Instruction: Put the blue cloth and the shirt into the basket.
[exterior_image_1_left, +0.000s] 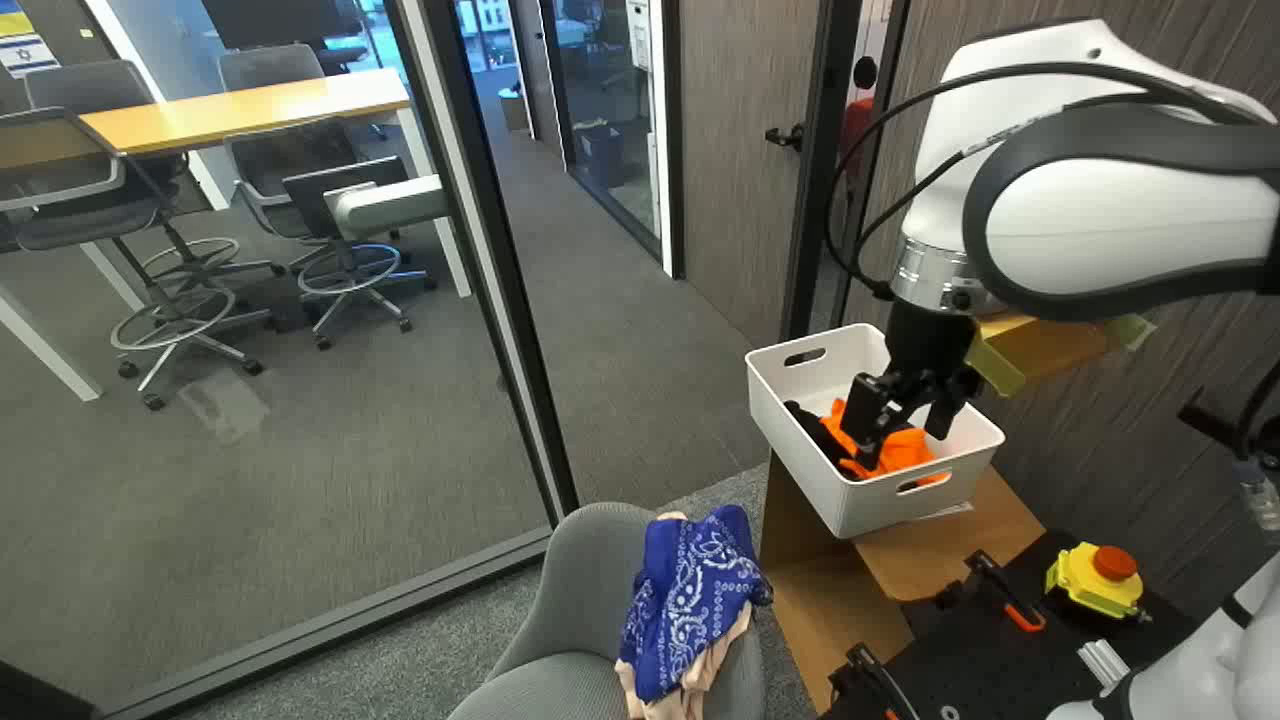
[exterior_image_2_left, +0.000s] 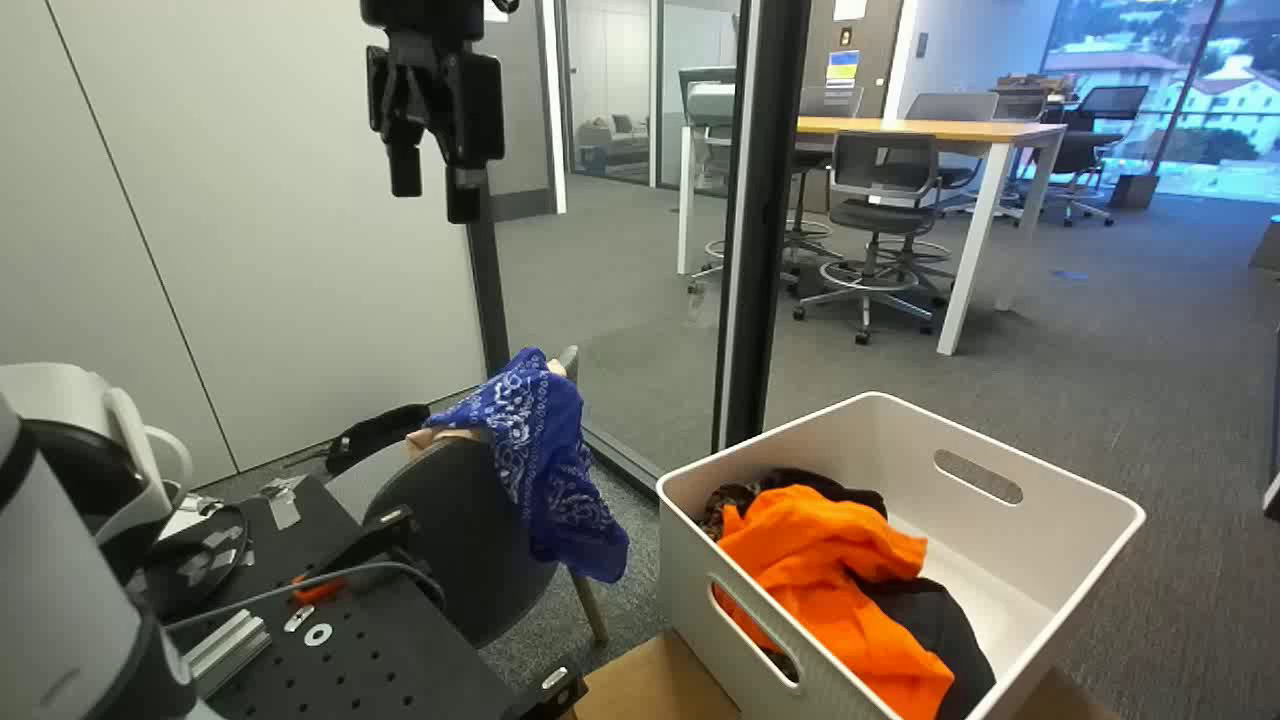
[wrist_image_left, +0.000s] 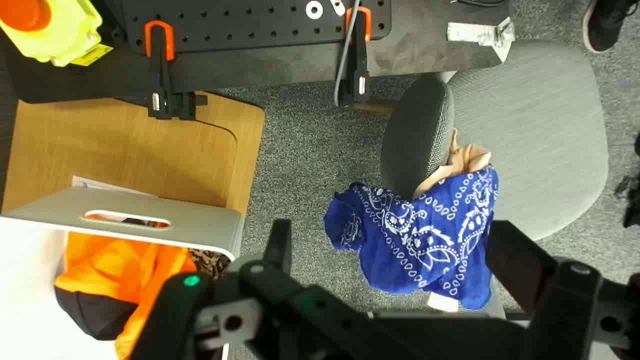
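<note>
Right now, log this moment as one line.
fingers open, empty | blue cloth draped over chair back | peach fabric partly beneath it | both outside basket | orange cloth inside basket

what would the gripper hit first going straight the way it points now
Probably the blue cloth, seen between the open fingers of the gripper in the wrist view. Depth is unclear; the line might pass beside it to the carpet.

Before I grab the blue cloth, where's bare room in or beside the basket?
In an exterior view, the basket shows bare floor between the black fabric and the far slotted wall. The near slotted end is crowded with orange cloth and dark patterned fabric. In the wrist view, bare wood shows between basket and nearest clamp.
</note>
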